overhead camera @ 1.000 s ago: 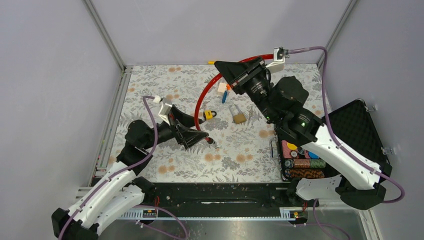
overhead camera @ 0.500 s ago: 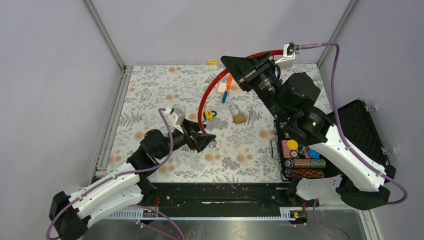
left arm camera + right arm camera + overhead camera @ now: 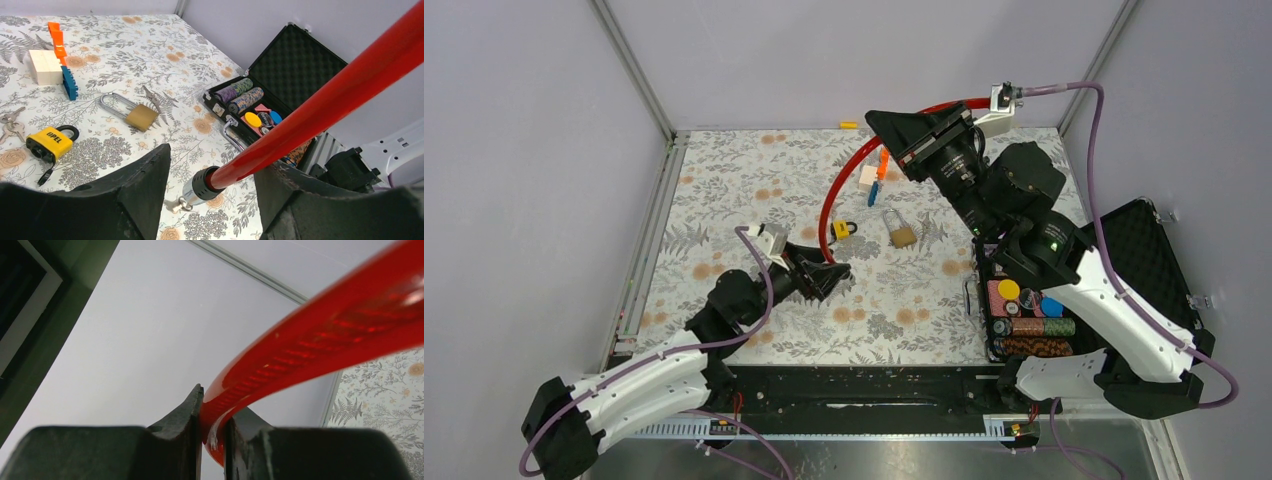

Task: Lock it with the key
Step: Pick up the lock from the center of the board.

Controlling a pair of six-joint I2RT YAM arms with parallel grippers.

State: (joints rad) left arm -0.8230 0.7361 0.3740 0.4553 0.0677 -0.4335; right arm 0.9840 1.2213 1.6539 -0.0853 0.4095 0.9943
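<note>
A red cable lock [image 3: 832, 190] arcs from my right gripper [image 3: 896, 132] down to my left gripper. That gripper [image 3: 214, 412] is shut on the cable high above the table. The cable's metal-tipped end [image 3: 200, 186] lies between the fingers of my left gripper [image 3: 212, 167], which is open with a gap on each side. A yellow padlock [image 3: 50, 142] and a brass padlock [image 3: 141, 116] lie on the mat. A bunch of keys [image 3: 10, 125] rests left of the yellow padlock, and a single key [image 3: 149, 95] lies by the brass one.
An open black case [image 3: 1129, 250] holding poker chips [image 3: 1024, 325] stands at the right. White, blue and orange blocks [image 3: 871, 178] sit behind the padlocks. A small yellow piece [image 3: 848, 125] lies at the back edge of the floral mat [image 3: 724, 190].
My left gripper has moved onto the cable's end and its jaws have narrowed. My right gripper first rose a little to the right with the cable, then stayed still.
</note>
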